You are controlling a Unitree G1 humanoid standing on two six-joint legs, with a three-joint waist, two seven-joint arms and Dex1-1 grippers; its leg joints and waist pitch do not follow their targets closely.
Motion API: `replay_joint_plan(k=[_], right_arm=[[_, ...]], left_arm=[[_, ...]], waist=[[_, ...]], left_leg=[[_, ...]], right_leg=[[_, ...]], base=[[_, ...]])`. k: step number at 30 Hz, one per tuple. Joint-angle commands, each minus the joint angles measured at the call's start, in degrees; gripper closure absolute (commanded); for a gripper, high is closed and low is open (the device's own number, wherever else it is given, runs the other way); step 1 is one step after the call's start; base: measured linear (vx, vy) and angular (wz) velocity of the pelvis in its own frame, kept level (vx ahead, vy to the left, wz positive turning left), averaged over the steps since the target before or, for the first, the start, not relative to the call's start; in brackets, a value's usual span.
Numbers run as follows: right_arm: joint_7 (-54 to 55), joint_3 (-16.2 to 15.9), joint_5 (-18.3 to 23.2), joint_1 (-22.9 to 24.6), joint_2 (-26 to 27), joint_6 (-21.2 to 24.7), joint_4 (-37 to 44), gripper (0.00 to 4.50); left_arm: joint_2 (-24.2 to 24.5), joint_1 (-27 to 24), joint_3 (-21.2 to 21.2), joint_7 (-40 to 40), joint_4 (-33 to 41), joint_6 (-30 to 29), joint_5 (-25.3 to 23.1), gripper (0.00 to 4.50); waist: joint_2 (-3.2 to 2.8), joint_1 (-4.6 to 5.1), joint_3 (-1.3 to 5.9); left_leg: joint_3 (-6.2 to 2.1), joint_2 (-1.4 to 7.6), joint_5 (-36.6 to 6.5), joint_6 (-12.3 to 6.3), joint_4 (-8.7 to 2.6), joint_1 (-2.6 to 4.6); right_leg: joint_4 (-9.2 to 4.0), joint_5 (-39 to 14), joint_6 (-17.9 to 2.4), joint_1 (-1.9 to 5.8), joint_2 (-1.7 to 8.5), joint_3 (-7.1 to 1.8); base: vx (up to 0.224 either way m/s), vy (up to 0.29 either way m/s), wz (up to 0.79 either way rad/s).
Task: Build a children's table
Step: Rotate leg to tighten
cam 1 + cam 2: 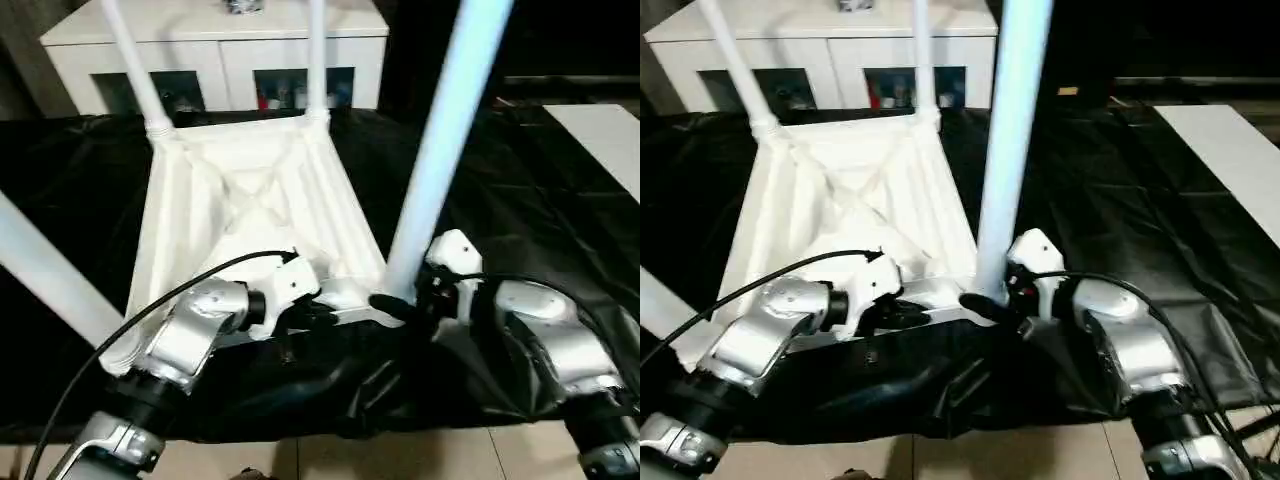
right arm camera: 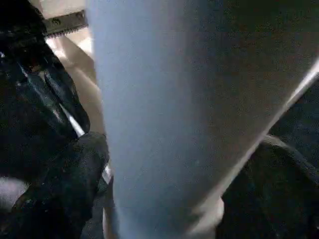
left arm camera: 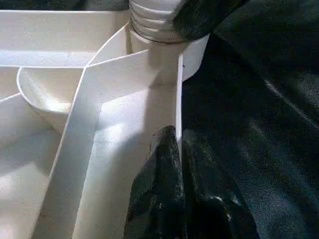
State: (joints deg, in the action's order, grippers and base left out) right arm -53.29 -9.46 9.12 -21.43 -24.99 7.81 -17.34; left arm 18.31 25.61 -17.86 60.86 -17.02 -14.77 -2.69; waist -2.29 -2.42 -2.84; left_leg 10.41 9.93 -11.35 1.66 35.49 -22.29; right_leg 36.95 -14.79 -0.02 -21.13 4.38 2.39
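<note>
- On the black sheet (image 1: 560, 230) covering the work surface, the tabletop (image 1: 245, 200) lies upside down, ribbed underside up, in front of a white cabinet (image 1: 215, 50).
- Two far legs (image 1: 135, 75) stand in their corner sockets; a third leans out at the near left corner, and the near right leg (image 1: 440, 150) rises from its socket.
- The left gripper (image 3: 177, 164) is pinched shut on the thin near rim wall of the tabletop, just beside that corner.
- The right gripper (image 1: 405, 305) stands wide around the base of the near right leg, one finger either side; whether the pads actually press it is hard to say from here.
- The plastic looks light, stiff and smooth, so the top would likely slide on the sheet unless pinned.
- Best hold, I judge, is low on the leg near the threaded collar, where it is thickest.
</note>
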Motion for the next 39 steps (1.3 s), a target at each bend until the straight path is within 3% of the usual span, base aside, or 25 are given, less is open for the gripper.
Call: replay_joint_plan(k=[1, 2, 4, 7, 19, 29, 32, 33, 35, 36, 39], right_arm=[[-0.59, -0.4, -0.06, -0.93, 0.4, -0.76, -1.58, 0.0], [-0.76, -0.44, -0.06, -1.04, 0.5, -0.83, -1.85, 0.3], [-1.95, -0.72, -0.37, -1.7, 0.94, -1.65, -3.54, 0.38], [-2.81, -1.12, -0.69, -1.97, 0.79, -2.34, -4.34, 0.73], [-4.5, -0.82, -1.1, -2.24, -0.22, -3.94, -6.17, 1.64], [-5.95, -1.74, -2.19, -2.23, -1.11, -4.77, -7.73, 1.77], [7.69, 0.83, -4.64, -4.64, 3.86, -2.22, -13.3, 1.77], [10.19, 1.54, -4.66, -5.07, 4.92, -1.5, -14.0, 1.77], [14.35, 3.5, -3.1, -5.6, 7.85, 1.05, -14.08, 1.78], [18.04, 4.52, -2.42, -5.92, 10.52, 2.77, -13.75, 1.78], [21.81, 4.53, -3.19, -6.3, 12.5, 3.66, -14.04, 1.78]], left_arm=[[-0.38, 1.1, 0.33, -1.06, 0.06, 0.25, 0.4, 4.44], [-0.41, 1.15, 0.36, -1.01, -0.04, 0.2, 0.48, 4.5], [-0.31, 1.35, 0.41, -0.64, -0.4, -0.16, 0.8, 4.5], [0.16, 1.71, 0.49, -0.69, -0.75, -0.08, 0.86, 4.5], [0.74, 2.76, 0.49, -0.51, -1.96, 0.24, 1.04, 4.5], [1.77, 2.52, 0.47, -0.09, -2.39, 0.1, 1.03, 4.5], [-0.73, 2.63, 2.09, -5.23, -2.7, -3.07, 1.29, 4.5], [-1.3, 2.72, 2.26, -6.44, -2.92, -3.34, 1.06, 4.5], [-2.85, 2.87, 2.5, -9.19, -3.48, -4.19, 0.57, 4.5], [-4.35, 2.99, 2.31, -11.39, -3.79, -4.96, -0.03, 4.5], [-5.78, 3.35, 2.15, -13.22, -4.19, -5.96, -0.4, 4.5]], waist=[[1.13, -0.22, 3.8], [1.23, -0.28, 3.79], [1.06, -0.38, 3.65], [1.25, -0.4, 3.64], [1.12, -0.43, 3.69], [1.22, -0.69, 3.72], [1.3, -0.22, 3.45], [1.17, 0.34, 3.26], [1.25, 0.87, 3.37], [1.3, 0.82, 3.41], [1.26, 0.74, 3.48]], left_leg=[[-1.32, 3.26, -0.64, -8.43, -3.65, 0.77], [-1.29, 3.25, -0.63, -8.65, -3.62, 0.75], [-1.28, 3.3, -1.93, -8.41, -3.7, 0.77], [-1.28, 3.37, -2.79, -7.82, -3.79, 0.85], [-1.29, 3.32, -2.33, -8.1, -3.7, 0.82], [-1.28, 3.37, -2.11, -8.32, -3.69, 0.86], [-1.22, 3.34, -3.25, -7.38, -3.99, 0.84], [-1.42, 3.22, -4.6, -5.98, -4.37, 0.7], [-1.58, 3.27, -5.52, -4.43, -4.51, 0.65], [-1.42, 3.3, -5.91, -4.23, -4.42, 1.07], [-1.3, 3.21, -5.32, -4.01, -4.35, 1.16]], right_leg=[[-3.55, 9.66, -17.1, 2.23, 4.05, -2.27], [-3.51, 9.96, -17.24, 2.21, 4.1, -2.24], [-3.72, 8.43, -17.25, 2.17, 4.18, -2.23], [-3.8, 6.65, -17.19, 2.19, 4.15, -2.21], [-3.7, 7.9, -17.46, 2.2, 4.11, -2.21], [-3.64, 7.82, -17.53, 2.18, 4.11, -2.17], [-3.85, 5.27, -17.71, 1.94, 4.03, -2.13], [-4.11, 2.07, -17.4, 2.13, 4.07, -2.01], [-4.24, 0.6, -16.73, 2.43, 4.14, -2.02], [-4.36, 0.88, -16.57, 2.08, 4.09, -2.22], [-4.44, 1.9, -16.3, 2.03, 4.07, -2.33]], base=[[0.0, 0.0, 0.0], [0.0, 0.0, 0.0], [0.0, 0.0, 0.0], [0.0, 0.0, 0.0], [0.0, 0.0, 0.0], [0.0, 0.0, 0.0], [0.0, 0.0, 0.0], [0.0, 0.0, 0.0], [0.0, 0.0, 0.0], [0.0, 0.0, 0.0], [0.0, 0.0, 0.0]])
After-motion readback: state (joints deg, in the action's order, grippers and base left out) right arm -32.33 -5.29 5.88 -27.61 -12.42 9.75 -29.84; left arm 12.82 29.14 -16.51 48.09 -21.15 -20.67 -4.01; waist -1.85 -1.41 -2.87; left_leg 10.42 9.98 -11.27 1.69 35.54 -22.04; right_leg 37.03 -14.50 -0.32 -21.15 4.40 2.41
